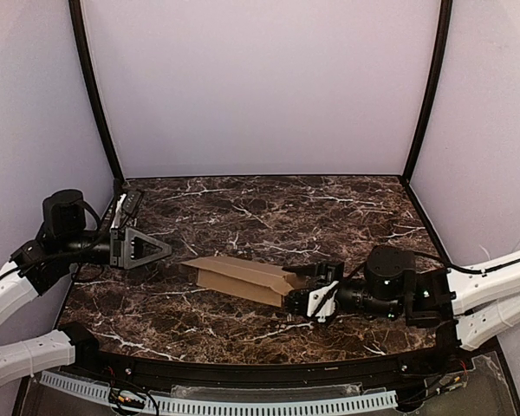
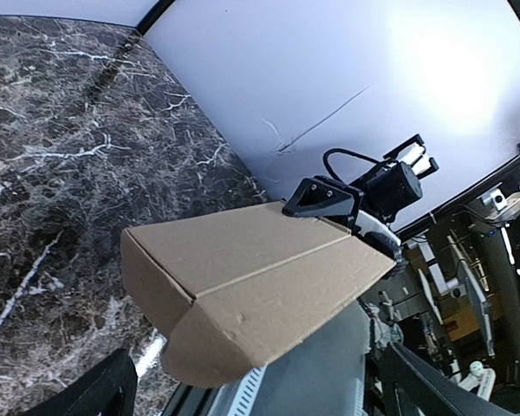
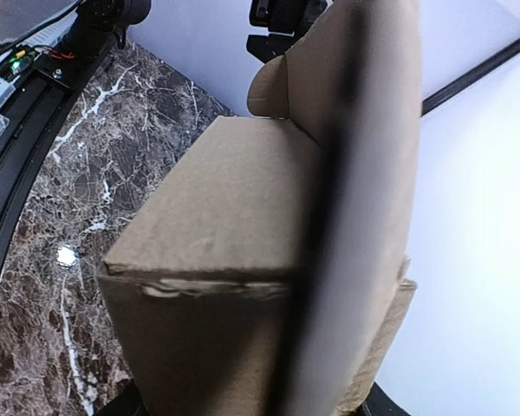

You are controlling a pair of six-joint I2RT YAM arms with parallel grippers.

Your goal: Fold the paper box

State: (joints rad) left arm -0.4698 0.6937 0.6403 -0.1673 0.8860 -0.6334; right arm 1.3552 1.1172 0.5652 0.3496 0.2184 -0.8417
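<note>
No readable text or label on the paper box (image 1: 243, 277); none elsewhere.

The paper box (image 1: 238, 277) lies between left hand (image 1: 146, 248) and right hand (image 1: 307, 291).

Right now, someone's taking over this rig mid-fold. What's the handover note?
Left tool: open, empty, off the box's left end, not touching it.
Right tool: shut on the right end of the paper box.
Box: at the middle of the table, long axis left to right.
Done: body formed into a narrow sleeve.
Left: rounded flap at the left end sticks out, untucked. Right end is hidden by the tool, so I cannot tell.
</note>
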